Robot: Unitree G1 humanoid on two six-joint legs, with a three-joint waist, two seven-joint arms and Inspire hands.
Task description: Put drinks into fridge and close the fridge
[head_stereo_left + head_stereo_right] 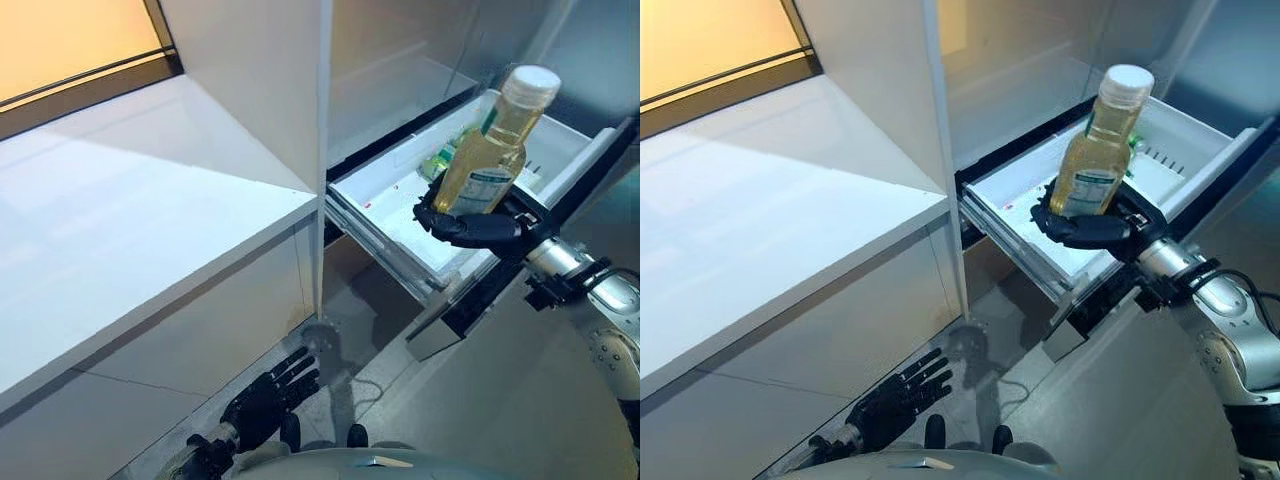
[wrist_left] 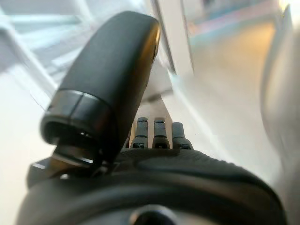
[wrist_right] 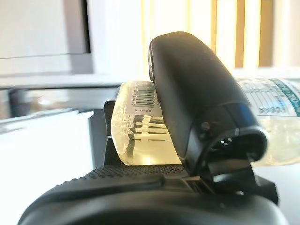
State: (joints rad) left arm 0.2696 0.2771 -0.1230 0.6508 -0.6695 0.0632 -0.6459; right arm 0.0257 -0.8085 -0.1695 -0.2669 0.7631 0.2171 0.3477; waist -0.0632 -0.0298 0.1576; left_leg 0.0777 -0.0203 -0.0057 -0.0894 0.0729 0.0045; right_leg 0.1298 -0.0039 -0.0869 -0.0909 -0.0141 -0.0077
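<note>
My right hand (image 1: 470,228) is shut on a clear bottle of yellow drink (image 1: 490,150) with a white cap. It holds the bottle upright above the open white fridge drawer (image 1: 400,225). The bottle (image 3: 140,136) also shows in the right wrist view, with the thumb (image 3: 197,98) curled across it. Another green drink (image 1: 440,160) lies in the drawer behind the bottle. My left hand (image 1: 265,400) hangs low by the floor, fingers straight and empty; in the left wrist view its fingers (image 2: 159,133) are extended.
A white counter (image 1: 120,230) stretches on the left, with a white upright panel (image 1: 290,90) between it and the fridge. The drawer's dark front (image 1: 480,290) juts out toward me. Grey floor (image 1: 450,400) lies below.
</note>
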